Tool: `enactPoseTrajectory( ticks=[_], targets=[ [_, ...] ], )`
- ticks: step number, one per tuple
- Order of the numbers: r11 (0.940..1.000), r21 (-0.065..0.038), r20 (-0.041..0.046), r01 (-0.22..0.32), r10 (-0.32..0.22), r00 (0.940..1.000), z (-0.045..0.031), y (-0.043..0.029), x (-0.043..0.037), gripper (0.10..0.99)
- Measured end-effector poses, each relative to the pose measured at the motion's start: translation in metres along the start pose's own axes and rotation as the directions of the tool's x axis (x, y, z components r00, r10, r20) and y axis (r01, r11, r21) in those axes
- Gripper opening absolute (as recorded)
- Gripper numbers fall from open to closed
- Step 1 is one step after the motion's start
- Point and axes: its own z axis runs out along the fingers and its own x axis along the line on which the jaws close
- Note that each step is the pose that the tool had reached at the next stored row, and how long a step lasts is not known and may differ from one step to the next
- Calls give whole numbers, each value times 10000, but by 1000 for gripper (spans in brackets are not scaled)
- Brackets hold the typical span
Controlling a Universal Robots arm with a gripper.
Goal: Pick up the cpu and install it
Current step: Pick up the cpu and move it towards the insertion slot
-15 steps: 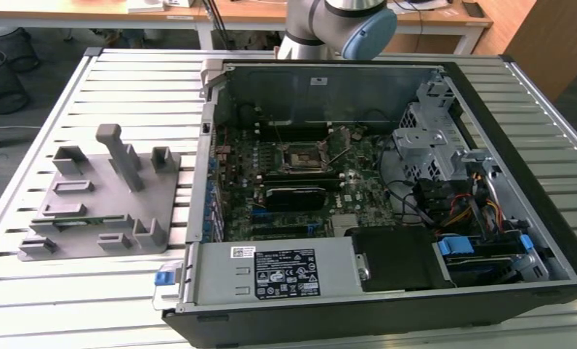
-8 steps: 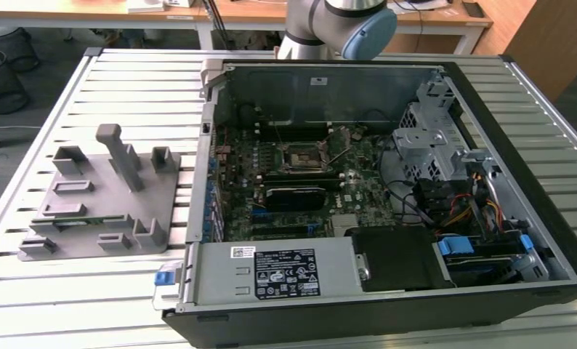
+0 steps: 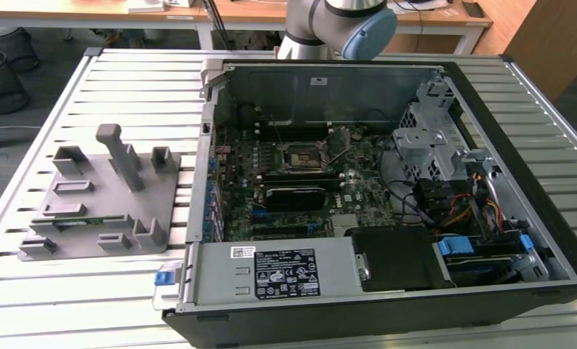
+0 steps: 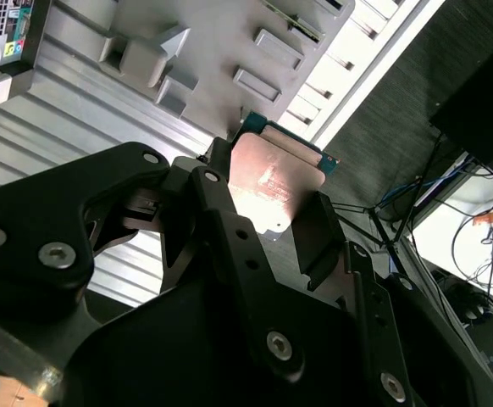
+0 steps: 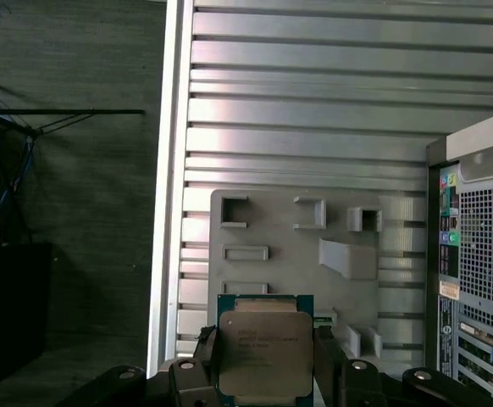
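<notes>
Fingers (image 5: pixel 326 366) gripped the cpu (image 5: pixel 265 354) by 2 opp. edges, metal top toward the cam in the first wrist view. Cpu hung in the air over the grey fixture plate (image 5: pixel 297 254) on the slatted table (image 5: pixel 314 127). Open PC case (image 3: pixel 366 218) sat just beside the plate.

Pincer (image 4: pixel 270 199) clamps cpu (image 4: pixel 274 174), apparently above grey fixture (image 4: pixel 217 42) on slatted table (image 4: pixel 60 119).

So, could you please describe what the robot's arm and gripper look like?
The arm is a silver-grey tube with a rounded light-blue cap on its joint. The gripper is matt black, built of angular, flat-sided links and two blocky fingers, studded with silver screws.
</notes>
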Motion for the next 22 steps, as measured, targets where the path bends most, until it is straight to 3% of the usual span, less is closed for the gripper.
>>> enactPoseTrajectory(
  ticks=[22],
  targets=[
    [10000,0,0,0,0,10000,-105,6,0,537]
  ],
)
